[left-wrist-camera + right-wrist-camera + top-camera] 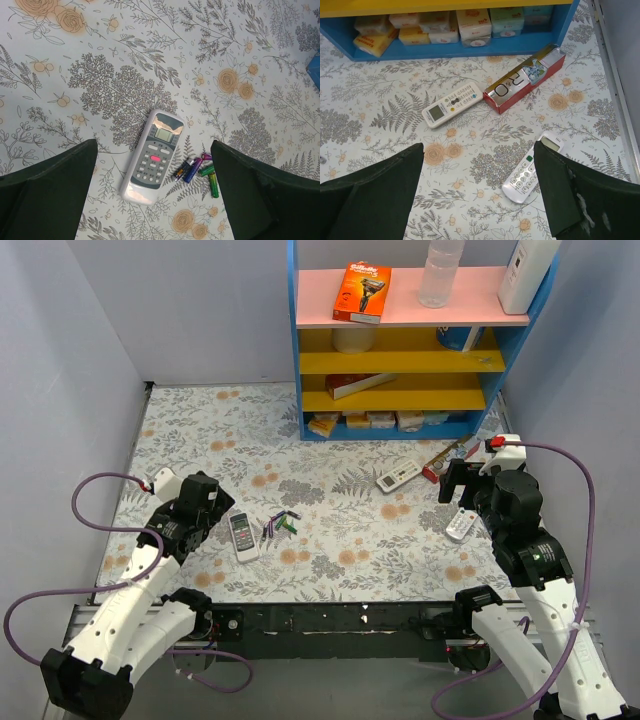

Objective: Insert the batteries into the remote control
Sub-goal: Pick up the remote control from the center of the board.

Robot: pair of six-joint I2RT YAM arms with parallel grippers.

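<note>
I am looking down at the remote control (152, 159) lying slanted, low in the middle, between the wide-open fingers of my nearer left claw (222, 506), with the batteries (200, 172) just right of it.

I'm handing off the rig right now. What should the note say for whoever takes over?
Left gripper: jaws open, empty, hovering over the remote control.
Right gripper: jaws open, empty, off to the right, away from both.
The remote control lies face up on the table; the batteries sit loose in a cluster beside it.
Done: nothing loaded.
Left: probably flip the remote, open its back (not in view), and insert the batteries.
</note>
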